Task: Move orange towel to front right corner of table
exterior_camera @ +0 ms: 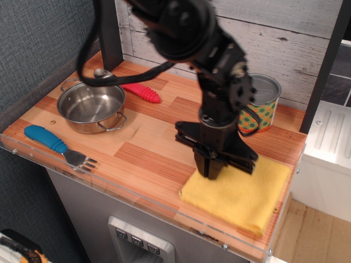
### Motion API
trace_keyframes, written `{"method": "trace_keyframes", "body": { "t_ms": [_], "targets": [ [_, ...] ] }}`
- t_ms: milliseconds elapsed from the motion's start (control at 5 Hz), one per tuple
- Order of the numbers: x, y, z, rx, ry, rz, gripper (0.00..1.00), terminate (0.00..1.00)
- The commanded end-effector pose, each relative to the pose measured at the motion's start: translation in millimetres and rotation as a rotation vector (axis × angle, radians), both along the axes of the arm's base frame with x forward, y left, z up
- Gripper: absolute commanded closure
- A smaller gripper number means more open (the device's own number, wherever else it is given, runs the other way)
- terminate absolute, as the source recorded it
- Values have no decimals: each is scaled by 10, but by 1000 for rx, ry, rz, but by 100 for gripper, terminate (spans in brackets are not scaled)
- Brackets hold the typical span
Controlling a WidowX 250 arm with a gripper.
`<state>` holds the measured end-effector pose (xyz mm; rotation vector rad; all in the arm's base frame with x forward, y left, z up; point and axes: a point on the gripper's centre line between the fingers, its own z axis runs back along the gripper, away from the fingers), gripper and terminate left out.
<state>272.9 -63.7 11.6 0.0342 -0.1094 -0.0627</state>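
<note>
The orange towel (241, 194) is a flat folded yellow-orange cloth lying at the front right part of the table (148, 148), its right edge close to the table's right side. My black gripper (211, 169) points straight down onto the towel's back left part. Its fingers look closed together on the cloth, with the tips hidden against the fabric. The arm rises from there to the top of the view and hides part of the back wall.
A steel pot (91, 106) stands at the left. A blue-handled fork (53, 143) lies near the front left edge, a red-handled spoon (137, 91) behind the pot. A patterned tin can (256, 103) stands at the back right, just behind the arm.
</note>
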Motion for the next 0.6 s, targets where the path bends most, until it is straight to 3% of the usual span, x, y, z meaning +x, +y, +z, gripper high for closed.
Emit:
{"method": "trace_keyframes", "body": {
  "t_ms": [0, 200, 400],
  "targets": [
    [60, 33, 389, -8, -151, -23, 0, 0],
    [96, 56, 513, -5, -182, -27, 0, 0],
    [108, 87, 655, 74, -195, 26, 0, 0]
  ]
}}
